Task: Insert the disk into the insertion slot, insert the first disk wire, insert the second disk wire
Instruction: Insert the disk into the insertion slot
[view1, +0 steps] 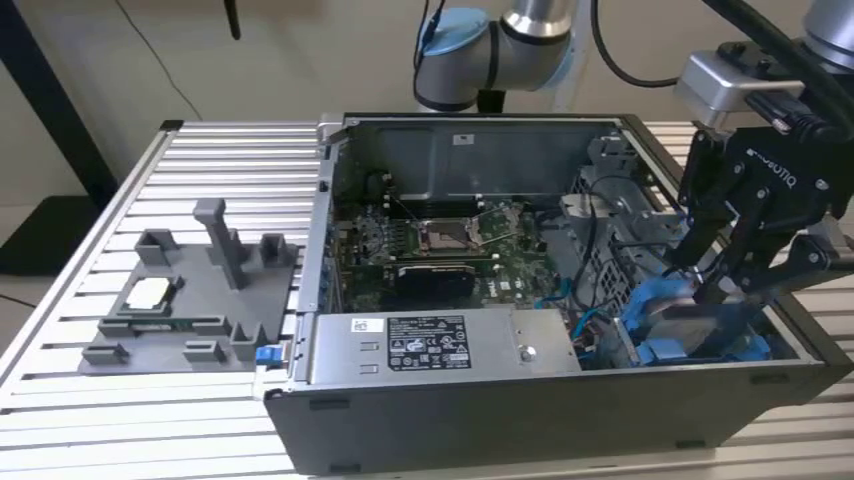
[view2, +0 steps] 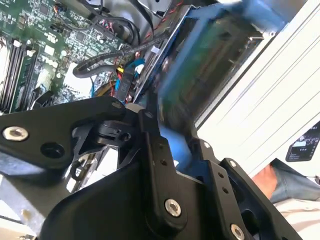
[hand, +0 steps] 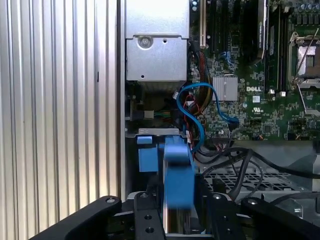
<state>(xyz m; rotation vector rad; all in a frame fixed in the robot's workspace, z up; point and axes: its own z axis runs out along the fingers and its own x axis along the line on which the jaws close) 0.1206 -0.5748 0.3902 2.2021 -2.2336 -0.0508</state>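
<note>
My gripper (view1: 703, 285) has let go of the disk (view1: 694, 322), a silver-grey drive in a bright blue bracket. It is tilted in the near corner of the open computer case, on the exterior view's right. In the second wrist view the black fingers (view2: 156, 150) are close to the blue frame of the disk (view2: 210, 65). The first wrist view shows the disk (hand: 177, 175) edge-on between the fingers (hand: 145, 217). The insertion slot (hand: 147, 155), dark metal with blue rails, lies just below the disk. Blue plastic of the insertion slot (view1: 661, 352) shows under it. A blue wire (hand: 200, 115) loops nearby.
The grey power-supply box (view1: 427, 345) lies along the case's front wall, beside the bay. The green motherboard (view1: 441, 245) with its processor socket (view1: 445, 235) fills the case floor. Black cables (hand: 240, 165) cross a metal cage. A grey fixture plate (view1: 187, 300) sits on the slatted table.
</note>
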